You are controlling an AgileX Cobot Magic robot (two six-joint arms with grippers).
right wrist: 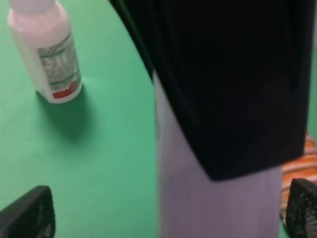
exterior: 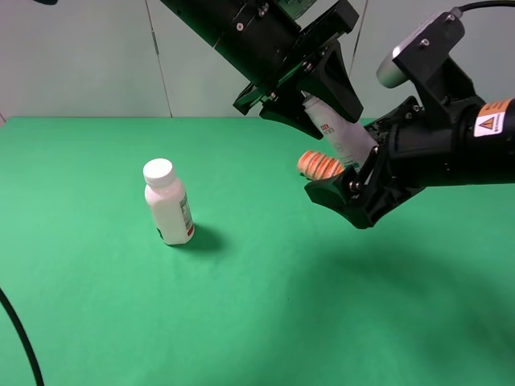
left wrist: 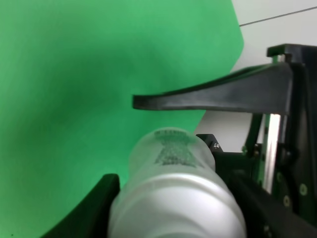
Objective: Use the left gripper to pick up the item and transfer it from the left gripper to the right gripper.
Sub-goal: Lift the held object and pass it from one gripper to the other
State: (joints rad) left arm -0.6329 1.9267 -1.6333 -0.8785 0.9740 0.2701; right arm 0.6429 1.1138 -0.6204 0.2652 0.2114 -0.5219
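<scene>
Okay, my left gripper (exterior: 320, 106) is pinched tight on the item (exterior: 342, 135), the slim white bottle, and holds it in the air above the green table (exterior: 257, 314). The bottle is tilted: its narrow top end is up between my left fingers (left wrist: 213, 99), and its body slants down out of them toward my right side. My right gripper (exterior: 354, 162) is spread wide, with the bottle's lower body between its two fingers. In the right wrist view one fingertip (right wrist: 27, 213) is clearly apart from the bottle. The other fingertip (right wrist: 303, 208) sits just beside it, and I cannot tell if it touches. So the grip is on the left side only; the right jaws are not closed on anything.

The orange ridged bread roll (exterior: 319, 166) lies on the table behind the right gripper's lower finger. The stouter white bottle (exterior: 169, 205) with the wide white cap stands upright on the table, well apart to the left of both arms.
</scene>
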